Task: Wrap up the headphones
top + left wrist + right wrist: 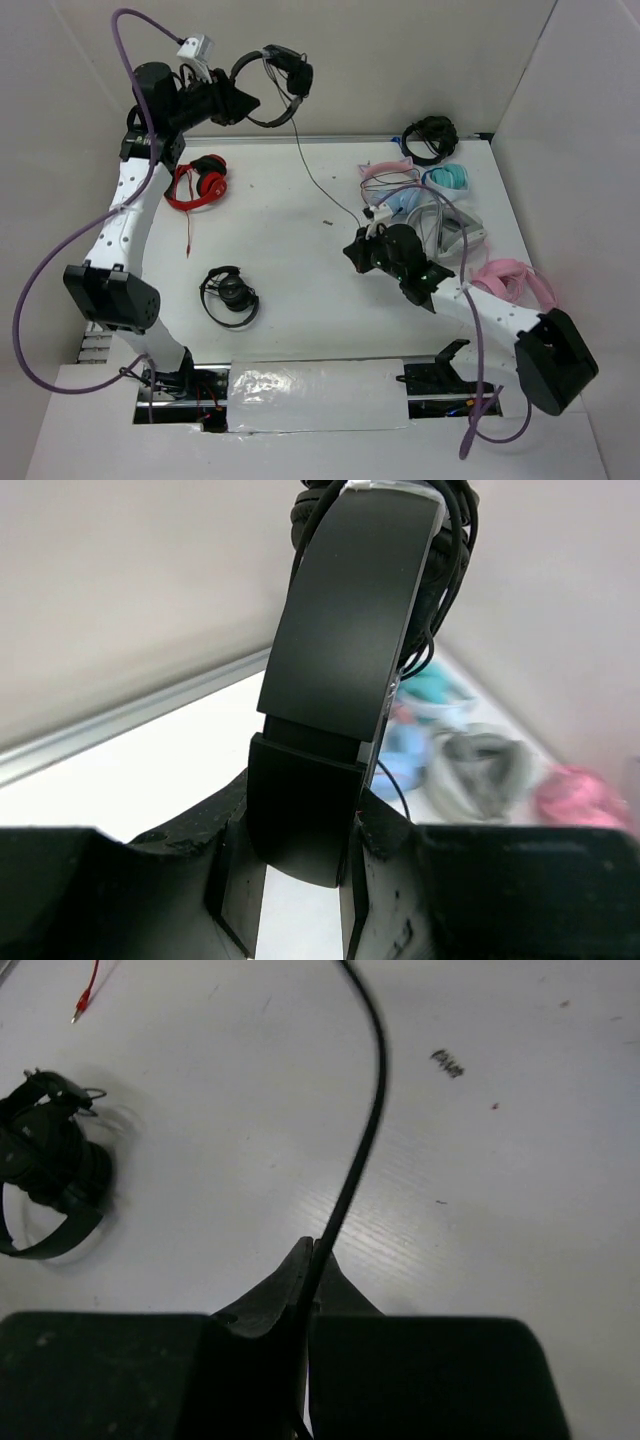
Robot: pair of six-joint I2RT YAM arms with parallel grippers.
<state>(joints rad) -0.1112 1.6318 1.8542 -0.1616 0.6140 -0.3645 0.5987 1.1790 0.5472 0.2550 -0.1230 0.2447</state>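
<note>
The black headphones hang in the air over the table's far left corner, with my left gripper shut on their headband. In the left wrist view the wide black headband stands upright between my left gripper's jaws, with cable looped at its top. The thin black cable trails down from the earcups across the table to my right gripper. In the right wrist view my right gripper is shut on the cable low above the white tabletop.
A red pair with a thin red cable lies at the left. A compact black pair sits front left. At the right lie pink cat-ear, teal, grey, pink and black headphones.
</note>
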